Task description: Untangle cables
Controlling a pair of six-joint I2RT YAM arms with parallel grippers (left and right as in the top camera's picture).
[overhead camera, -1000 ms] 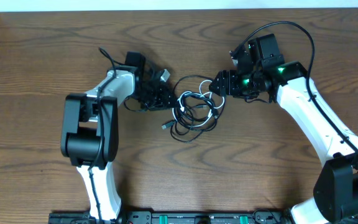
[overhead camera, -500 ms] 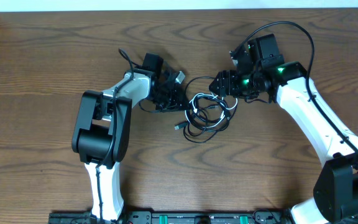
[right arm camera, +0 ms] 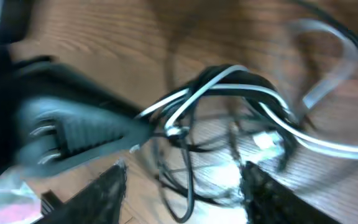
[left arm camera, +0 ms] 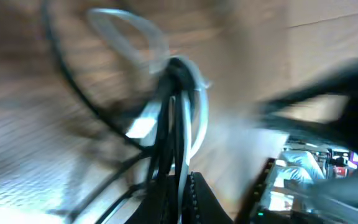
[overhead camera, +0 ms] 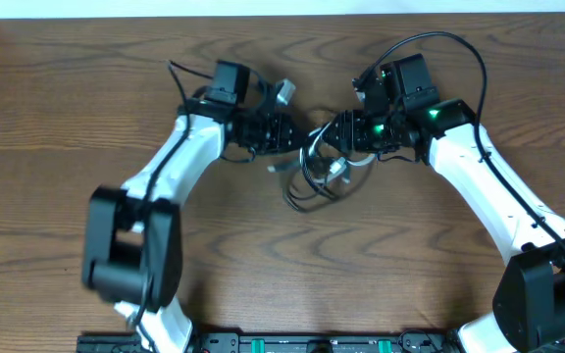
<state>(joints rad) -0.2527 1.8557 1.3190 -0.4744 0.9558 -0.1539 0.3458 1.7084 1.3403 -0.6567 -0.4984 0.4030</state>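
Observation:
The black cable (overhead camera: 304,202) and the white cable (overhead camera: 337,169) hang tangled in one coil from my left gripper, above the table's middle. My left gripper (overhead camera: 296,137) is shut on the coil's upper left part. In the left wrist view, black strands (left arm camera: 165,127) and white strands (left arm camera: 199,115) run together into the closed jaws (left arm camera: 182,194), blurred by motion. My right gripper (overhead camera: 333,133) is open at the coil's upper right edge. In the right wrist view, the black loops (right arm camera: 188,177) and white cord (right arm camera: 316,142) hang just ahead of and between the spread fingers (right arm camera: 185,186).
The brown wooden table (overhead camera: 57,118) stretches to both sides of the arms. A thick black wire (overhead camera: 439,39) arcs over the right arm. The left arm's finger (right arm camera: 73,127) shows close on the left in the right wrist view.
My left arm has swung up and right, dragging the cable coil with it toward the right gripper. The right gripper has shifted slightly left, onto the coil's edge.

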